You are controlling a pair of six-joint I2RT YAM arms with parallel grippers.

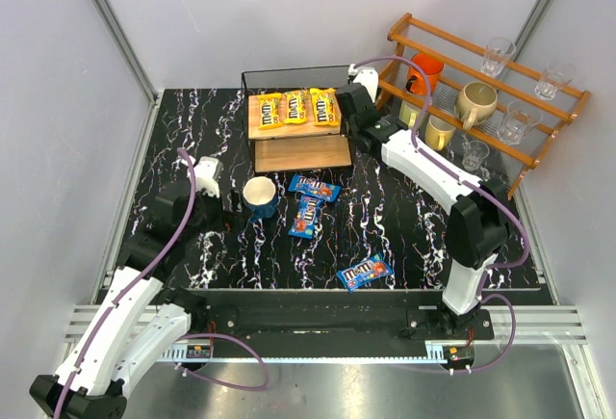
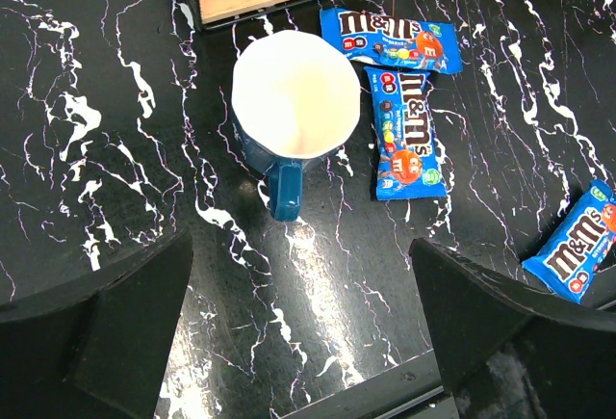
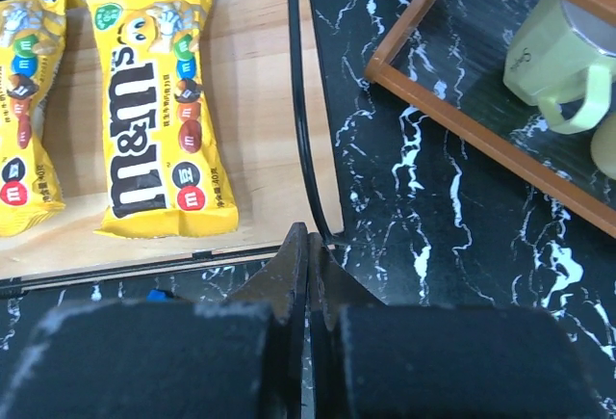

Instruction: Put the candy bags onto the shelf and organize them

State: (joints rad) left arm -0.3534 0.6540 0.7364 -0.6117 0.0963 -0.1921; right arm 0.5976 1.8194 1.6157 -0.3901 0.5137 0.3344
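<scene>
The shelf (image 1: 303,154) stands at the back middle of the table. Three yellow candy bags (image 1: 295,107) lie side by side on its top board (image 3: 260,101); two of them show in the right wrist view (image 3: 154,101). Three blue candy bags lie on the table: two (image 1: 315,188) (image 1: 307,217) in front of the shelf and one (image 1: 365,272) nearer the front. My right gripper (image 3: 309,241) is shut and empty at the top board's right front corner (image 1: 352,111). My left gripper (image 2: 298,241) is open and empty, just left of a blue mug (image 2: 294,101).
The blue mug (image 1: 260,196) stands upright beside the blue bags (image 2: 406,130), its handle toward my left gripper. An orange-brown slatted rack (image 1: 481,101) with mugs and glasses stands at the back right, close to my right arm; a pale green mug (image 3: 553,58) stands there.
</scene>
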